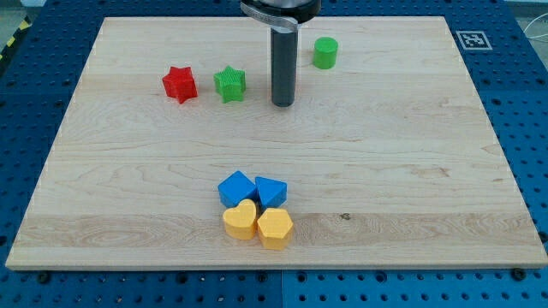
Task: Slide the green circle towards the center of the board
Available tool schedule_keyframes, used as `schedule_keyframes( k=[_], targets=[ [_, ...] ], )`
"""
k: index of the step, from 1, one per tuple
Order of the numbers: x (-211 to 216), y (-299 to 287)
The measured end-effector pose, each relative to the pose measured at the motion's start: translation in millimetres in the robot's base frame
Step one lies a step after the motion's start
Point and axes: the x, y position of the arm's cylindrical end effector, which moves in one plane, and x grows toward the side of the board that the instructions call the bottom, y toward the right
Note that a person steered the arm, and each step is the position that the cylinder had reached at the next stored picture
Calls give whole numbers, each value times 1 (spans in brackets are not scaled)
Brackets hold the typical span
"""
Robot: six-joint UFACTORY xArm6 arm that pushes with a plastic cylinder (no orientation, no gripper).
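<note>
The green circle [324, 52], a short green cylinder, stands on the wooden board [411, 154] near the view's top, right of the middle. My tip [282, 103] is down on the board, to the left of and below the green circle, with a gap between them. The green star [229, 84] lies just left of the tip, not touching it. The rod rises straight up out of the view's top.
A red star [180, 84] lies left of the green star. Near the view's bottom middle, a blue cube [235, 188], a blue block [271, 192], a yellow heart [241, 220] and a yellow hexagon [275, 228] sit tightly together. A marker tag [472, 38] is at the board's top right corner.
</note>
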Motion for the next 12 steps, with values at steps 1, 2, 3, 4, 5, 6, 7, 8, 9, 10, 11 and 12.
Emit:
schedule_keyframes(
  k=[1,2,3,4,5,6,7,8,9,10,11,12],
  targets=[
    [6,7],
    [12,48],
    [12,96],
    [-3,108],
    [-5,109],
    [-5,109],
    [-5,101],
    [-5,68],
    [-6,46],
    [-6,46],
    [-6,50],
    [-7,71]
  ],
)
